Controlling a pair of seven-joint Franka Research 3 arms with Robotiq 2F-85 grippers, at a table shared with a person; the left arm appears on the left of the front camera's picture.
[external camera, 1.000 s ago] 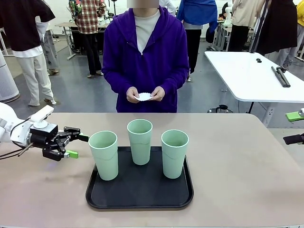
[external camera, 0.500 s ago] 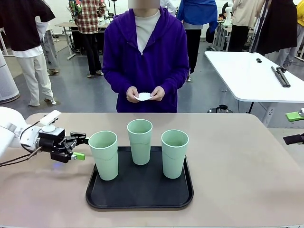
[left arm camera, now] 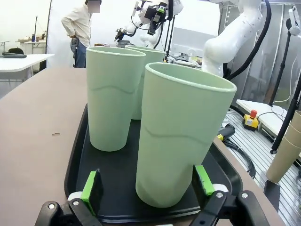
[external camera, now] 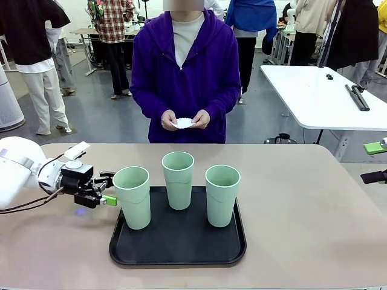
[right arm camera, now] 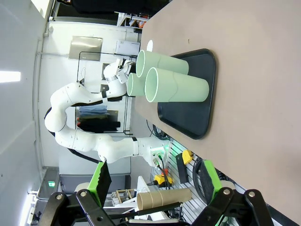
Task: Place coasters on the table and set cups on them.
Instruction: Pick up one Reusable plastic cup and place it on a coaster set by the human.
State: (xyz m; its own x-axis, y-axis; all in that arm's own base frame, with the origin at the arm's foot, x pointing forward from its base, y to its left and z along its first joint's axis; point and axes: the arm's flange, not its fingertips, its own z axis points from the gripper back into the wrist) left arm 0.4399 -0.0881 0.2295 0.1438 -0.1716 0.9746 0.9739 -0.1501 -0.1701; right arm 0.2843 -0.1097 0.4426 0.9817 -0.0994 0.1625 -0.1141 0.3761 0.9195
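Observation:
Three mint-green cups stand on a black tray (external camera: pixel 178 241): the left cup (external camera: pixel 132 196), the middle cup (external camera: pixel 178 179) and the right cup (external camera: pixel 222 194). My left gripper (external camera: pixel 109 188) is open, low over the beige table (external camera: pixel 302 205), its fingertips at the left cup's side. In the left wrist view that cup (left arm camera: pixel 181 141) rises between the green pads (left arm camera: pixel 90 186), ungripped, with another cup (left arm camera: pixel 113 96) behind it. Across the table, the person's hands hold white coasters (external camera: pixel 183 122). My right gripper (external camera: pixel 375 162) stands open at the table's right edge, far from the cups (right arm camera: pixel 176 87).
The tray (right arm camera: pixel 188 113) sits near the table's front middle. Bare tabletop (right arm camera: pixel 254 70) lies left and right of it. A white table (external camera: pixel 320 96) stands back right. Other people move about in the background.
My left gripper has slid right along the table, up to the left cup. The person's hands, the cups and my right gripper have stayed put.

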